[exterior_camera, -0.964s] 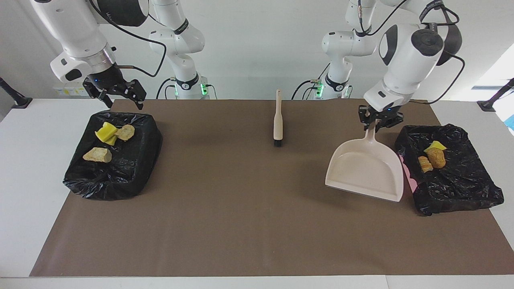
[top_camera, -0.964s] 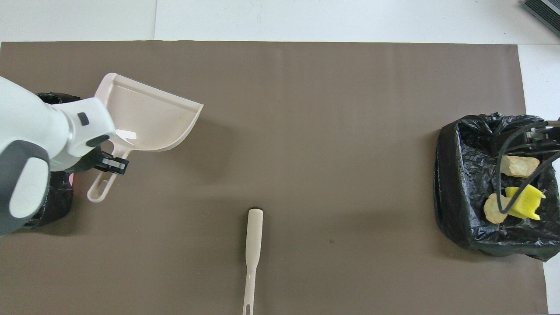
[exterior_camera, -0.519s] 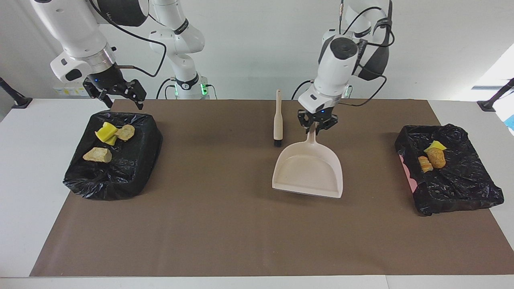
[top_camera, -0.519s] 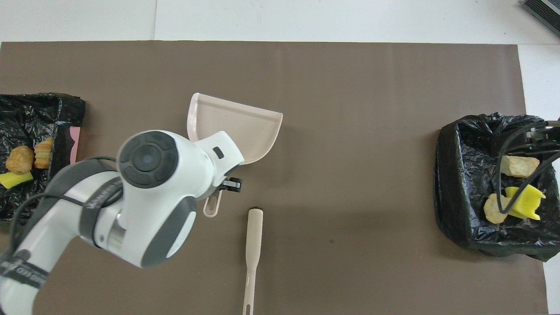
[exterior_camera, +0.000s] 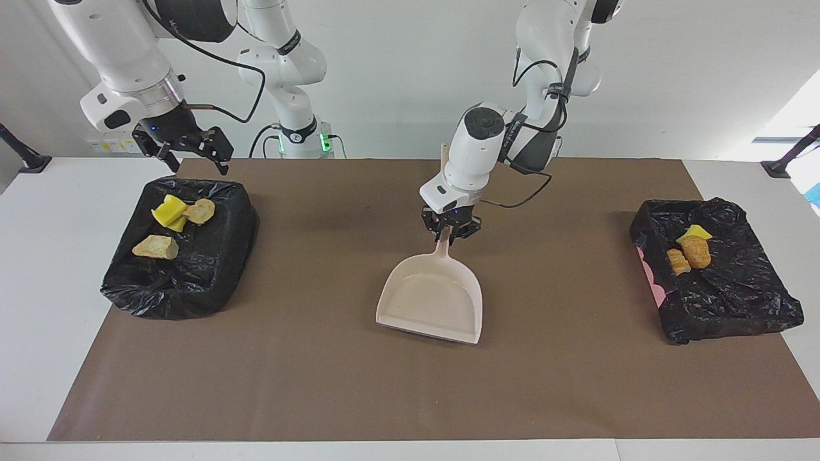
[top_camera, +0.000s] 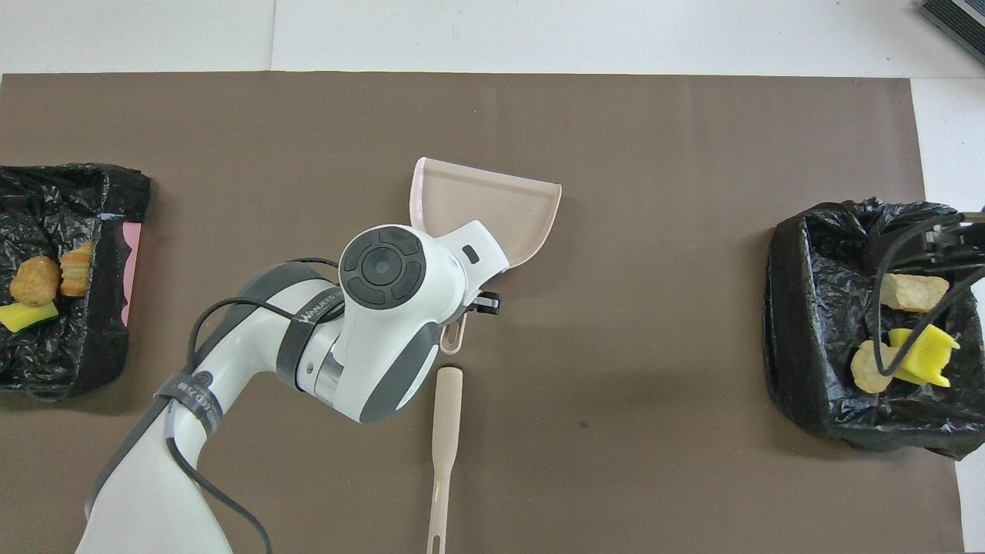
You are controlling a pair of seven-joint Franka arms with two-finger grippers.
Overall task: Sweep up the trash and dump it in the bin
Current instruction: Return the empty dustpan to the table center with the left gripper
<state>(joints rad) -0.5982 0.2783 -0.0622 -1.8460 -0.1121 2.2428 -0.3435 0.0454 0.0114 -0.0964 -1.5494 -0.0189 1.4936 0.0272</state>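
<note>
The dustpan (exterior_camera: pixel 432 298) is pinched by its handle in the left gripper (exterior_camera: pixel 450 234) over the mat's middle — mouth aimed away from the robots. The trash (exterior_camera: pixel 168 221) is seen already in both bins (exterior_camera: pixel 211 269). The right gripper (exterior_camera: pixel 186 150) waits, fingers spread, over the right-arm bin.

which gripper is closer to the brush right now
Left. The left gripper, shut on the dustpan handle, is over the middle of the mat right beside the brush. The right gripper waits, open, over the bin at the right arm's end.
</note>
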